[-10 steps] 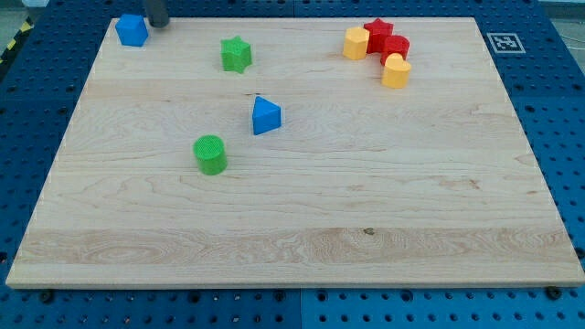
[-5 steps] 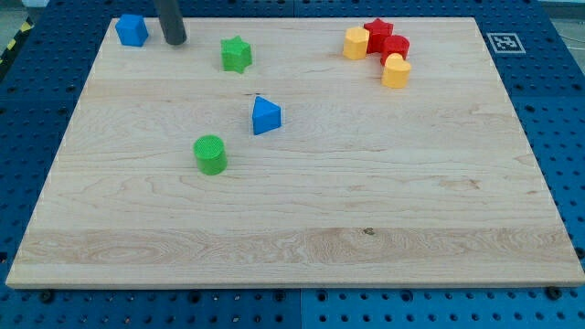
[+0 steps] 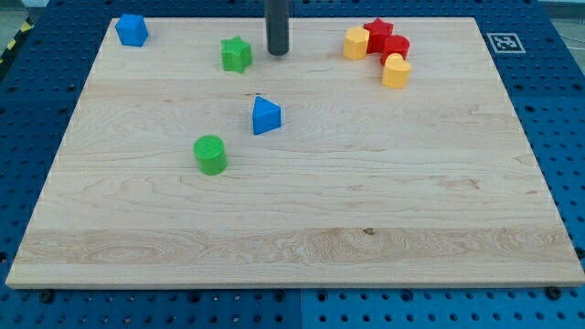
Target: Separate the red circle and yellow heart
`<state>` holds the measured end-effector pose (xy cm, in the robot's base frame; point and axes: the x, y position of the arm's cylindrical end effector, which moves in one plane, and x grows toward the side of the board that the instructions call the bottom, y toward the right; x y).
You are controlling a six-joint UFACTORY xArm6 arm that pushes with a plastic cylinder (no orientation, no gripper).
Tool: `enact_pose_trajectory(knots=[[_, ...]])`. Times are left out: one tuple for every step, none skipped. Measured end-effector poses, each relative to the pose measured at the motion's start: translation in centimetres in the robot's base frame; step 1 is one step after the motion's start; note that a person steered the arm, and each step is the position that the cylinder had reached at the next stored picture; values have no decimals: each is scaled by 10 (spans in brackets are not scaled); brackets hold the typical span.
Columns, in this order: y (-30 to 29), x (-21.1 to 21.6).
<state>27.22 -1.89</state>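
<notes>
- Red circle (image 3: 396, 47): one, at the view's top right of the surface (image 3: 302, 228), touching the yellow heart (image 3: 396, 71) just below it; a red star (image 3: 377, 31) sits against its upper left.
- Handling, judged: both look like small, rigid, light blocks that should slide readily on smooth wood (no lifting possible). Best contact is a flat push on the heart's upper side at the seam, driving it toward the view's bottom; an off-centre push may spin it.
- My tip (image 3: 277, 52): near the view's top centre, just right of the green star (image 3: 236, 55), well apart from the red-and-yellow cluster.
- Jaws: none fitted; the rod grasps nothing.
- Count, red: two.
- Count, yellow: two, heart plus a yellow block (image 3: 356, 43) of unclear shape.
- Count, green: two, star and green cylinder (image 3: 210, 153).
- Count, blue: two, blue cube (image 3: 132, 30) and blue triangle (image 3: 266, 115).
</notes>
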Motion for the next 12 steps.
enact_pose_trajectory(knots=[[1, 0], [1, 1], [1, 3], [1, 5], [1, 5], [1, 5], [1, 12], [1, 42], [1, 71], [23, 76], [71, 76], [125, 76]])
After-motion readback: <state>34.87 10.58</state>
